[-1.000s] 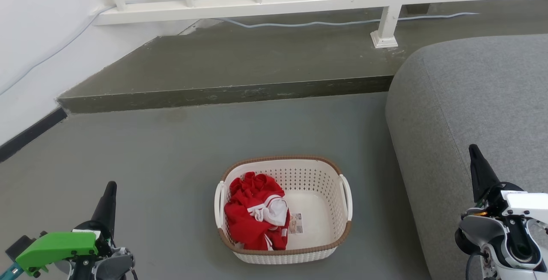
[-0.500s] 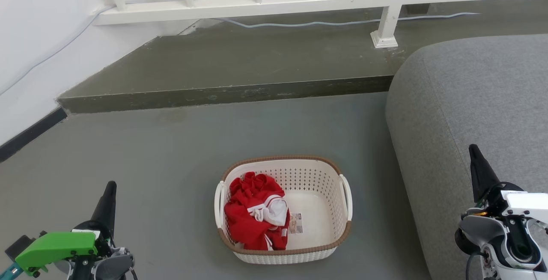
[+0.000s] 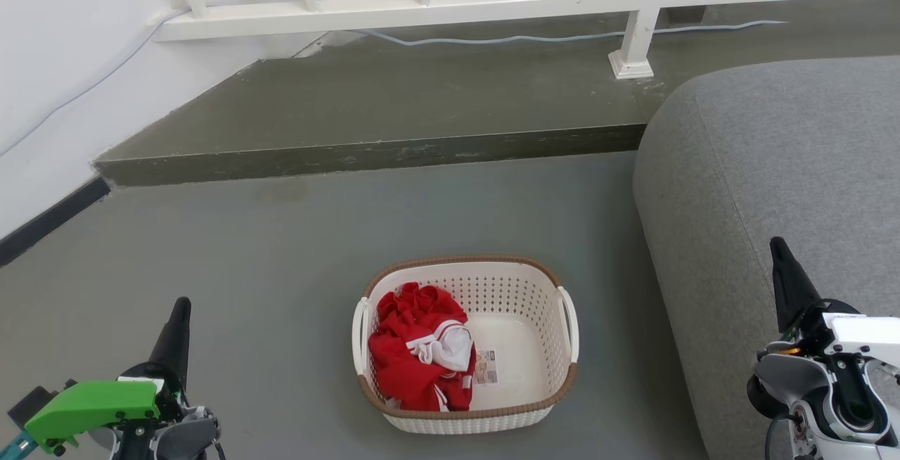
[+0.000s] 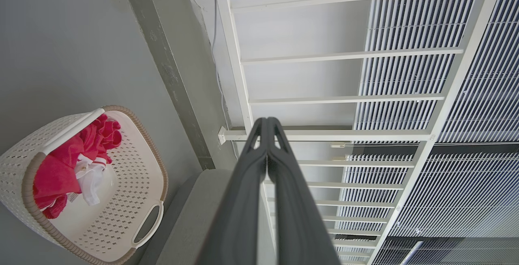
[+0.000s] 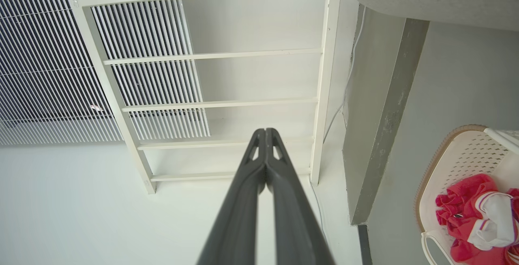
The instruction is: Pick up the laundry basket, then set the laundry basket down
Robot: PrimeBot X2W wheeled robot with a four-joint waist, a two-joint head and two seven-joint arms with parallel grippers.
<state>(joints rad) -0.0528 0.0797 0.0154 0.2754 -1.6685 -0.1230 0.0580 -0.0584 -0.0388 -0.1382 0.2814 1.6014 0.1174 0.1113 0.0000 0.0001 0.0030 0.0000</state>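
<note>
The laundry basket (image 3: 520, 291) stands on the grey floor at lower centre in the head view, cream-white with a brown rim and white side handles. Red and white clothes (image 3: 420, 351) fill its left half, and a paper label lies on its bottom. The basket (image 4: 134, 188) sits lower left in the left wrist view and the basket (image 5: 458, 155) lower right in the right wrist view. My left gripper (image 3: 181, 309) is shut and empty, well left of the basket. My right gripper (image 3: 777, 247) is shut and empty, over the couch to the right. Both wrist views show the fingers pressed together, left gripper (image 4: 267, 121), right gripper (image 5: 265, 131).
A grey couch (image 3: 780, 164) rises close to the right of the basket. A raised concrete step (image 3: 394, 154) runs across behind it, with a white railing (image 3: 492, 3) and a pale cable on top. A white wall (image 3: 56, 59) stands at left.
</note>
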